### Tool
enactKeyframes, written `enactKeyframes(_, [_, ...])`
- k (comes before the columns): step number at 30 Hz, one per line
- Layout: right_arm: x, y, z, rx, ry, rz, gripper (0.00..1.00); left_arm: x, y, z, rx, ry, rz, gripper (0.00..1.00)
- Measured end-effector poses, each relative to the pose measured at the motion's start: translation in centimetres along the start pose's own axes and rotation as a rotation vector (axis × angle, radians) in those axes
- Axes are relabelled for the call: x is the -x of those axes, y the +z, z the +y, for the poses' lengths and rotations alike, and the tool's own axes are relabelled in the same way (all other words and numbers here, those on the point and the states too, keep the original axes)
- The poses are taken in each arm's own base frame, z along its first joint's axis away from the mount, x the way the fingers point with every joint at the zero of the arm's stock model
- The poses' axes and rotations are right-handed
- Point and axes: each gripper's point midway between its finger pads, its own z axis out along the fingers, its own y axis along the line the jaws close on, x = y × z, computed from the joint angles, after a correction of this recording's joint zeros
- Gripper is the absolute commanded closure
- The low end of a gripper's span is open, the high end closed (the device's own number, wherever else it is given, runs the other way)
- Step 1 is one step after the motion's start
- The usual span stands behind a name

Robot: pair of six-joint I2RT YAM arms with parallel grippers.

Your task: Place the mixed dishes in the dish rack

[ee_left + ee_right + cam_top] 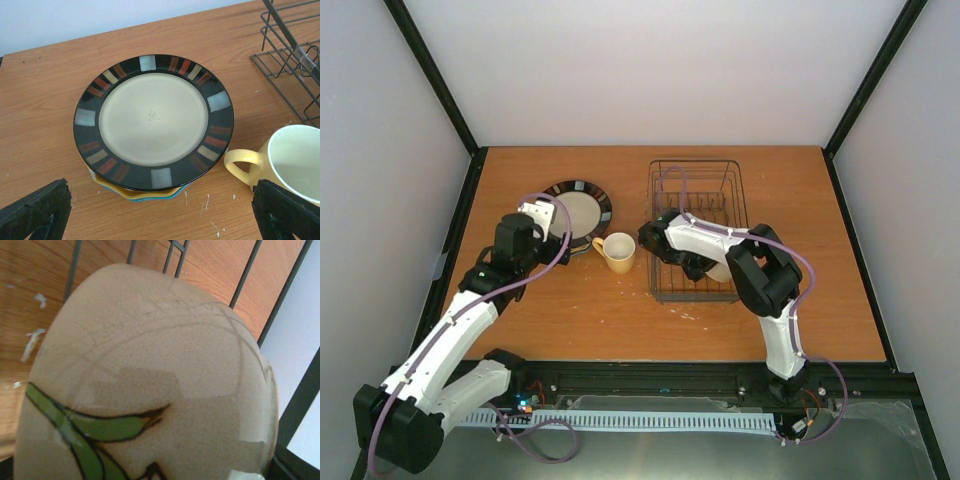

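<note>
Beneath both sets of fingers spreads the wooden table (620, 320). Around the right gripper (697, 266) stands the dish rack (705, 195), its dark wires rising beyond and to the side of where the fingers reach.

Straight ahead of the left gripper (160, 220) sits a stack of plates. The dark-rimmed cream plate (152, 120) is on top, with the edges of an orange-yellow plate (135, 192) and a blue plate (160, 198) showing under it. The left fingers (35, 212) are spread fully wide and hold nothing.

Just ahead of the left gripper's right-hand finger stands the yellow mug (290, 160), its handle pointing toward the stack.

The cream bowl (150, 390), painted with green leaves, fills the right wrist view inside the rack. That gripper's fingers are mostly hidden, so I cannot tell whether they hold it.
</note>
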Motion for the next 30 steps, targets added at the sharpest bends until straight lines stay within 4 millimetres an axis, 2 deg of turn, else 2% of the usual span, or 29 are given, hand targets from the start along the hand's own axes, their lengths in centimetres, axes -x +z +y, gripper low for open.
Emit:
enactKeyframes(4, [0.0,1.3,-0.4,-0.006,0.005,0.017,0.97,-0.3,0.7,-0.1,0.0,0.013,0.017,0.0])
enactKeyframes(10, [0.0,1.8,-0.4,-0.018,-0.012,0.013,0.94,-0.5,1.5,-0.1,0.009,0.049,0.028,0.0])
enactKeyframes(15, [0.0,1.9,-0.3,-0.016,-0.025,0.011,0.74,-1.0,2.4,0.0,0.021,0.086,0.057,0.0])
enactKeyframes(17, [0.0,1.9,-0.3,-0.016,-0.026,0.01,0.63,-1.3,2.6,0.0,0.023,0.1,0.067,0.0])
enactKeyframes(19, [0.0,1.9,-0.3,-0.014,-0.025,0.009,0.57,-1.3,2.8,0.0,0.023,0.112,0.071,0.0])
enactKeyframes(20, [0.0,1.9,-0.3,-0.01,-0.023,0.008,0.48,-1.3,2.8,0.0,0.023,0.118,0.07,0.0])
enactKeyframes(24, [-0.2,1.7,-0.1,0.018,-0.01,0.009,0.33,-1.1,2.9,0.0,0.022,0.134,0.064,0.0])
enactKeyframes(30, [-0.8,0.9,0.1,0.106,0.02,0.022,0.23,-1.2,2.8,0.0,0.018,0.142,0.071,0.0])
